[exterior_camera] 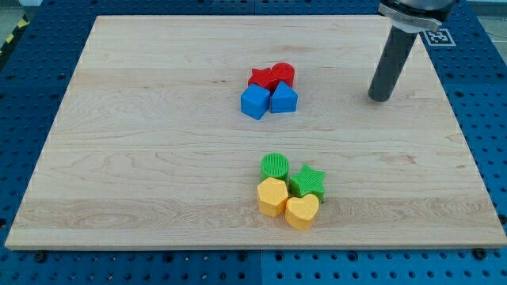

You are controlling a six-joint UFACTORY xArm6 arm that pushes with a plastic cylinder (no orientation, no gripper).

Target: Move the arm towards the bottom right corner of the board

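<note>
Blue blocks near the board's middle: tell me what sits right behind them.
Behind the two blue blocks sit a red star and a red cylinder, touching them. Their lower parts are hidden by the blue ones. My tip stands apart, to the view's right.

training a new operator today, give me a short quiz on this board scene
1. True or false: my tip touches the red star.
2. How many blocks form the cluster nearer the view's bottom?
3. Which block lies closest to my tip? A) green cylinder B) red cylinder C) yellow heart

Key: 1 false, it stands apart at the view's right. 2 four. 3 B.
</note>
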